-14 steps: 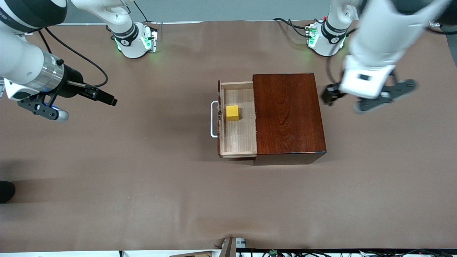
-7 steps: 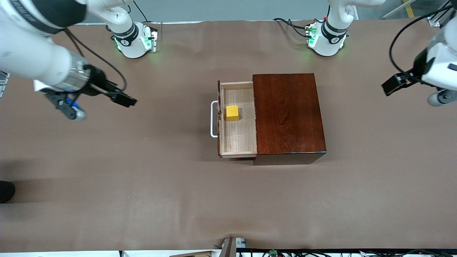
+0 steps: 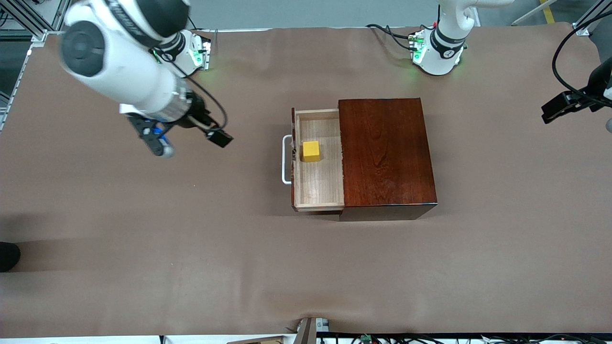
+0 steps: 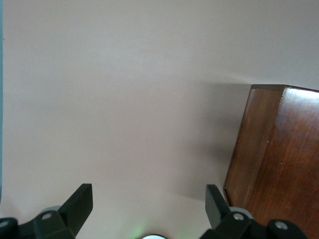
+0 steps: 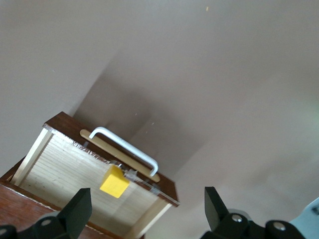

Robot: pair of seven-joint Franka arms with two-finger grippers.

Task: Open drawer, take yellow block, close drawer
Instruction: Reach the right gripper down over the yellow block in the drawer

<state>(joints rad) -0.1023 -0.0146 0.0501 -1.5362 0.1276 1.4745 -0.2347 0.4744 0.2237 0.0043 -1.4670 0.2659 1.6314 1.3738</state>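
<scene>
The drawer (image 3: 318,184) of pale wood stands pulled out of the dark reddish-brown box (image 3: 387,155), its white handle (image 3: 286,160) toward the right arm's end. The yellow block (image 3: 311,151) lies in the drawer close to the handle wall. My right gripper (image 3: 160,142) is open and empty, over bare table in front of the drawer. Its wrist view shows the drawer (image 5: 65,167), handle (image 5: 127,148) and block (image 5: 113,182) beyond the open gripper (image 5: 147,211). My left gripper (image 4: 148,206) is open and empty, out past the box (image 4: 271,164) at the left arm's end.
Brown paper covers the table (image 3: 191,248). The two arm bases (image 3: 184,52) (image 3: 437,50) stand along the table's edge farthest from the front camera. The left arm's wrist camera (image 3: 564,105) shows at the picture's edge. Cables lie at the table's near edge (image 3: 311,329).
My right arm has swung in from its end of the table toward the drawer. My left arm has drawn away from the box toward its own end. The drawer and block have not moved.
</scene>
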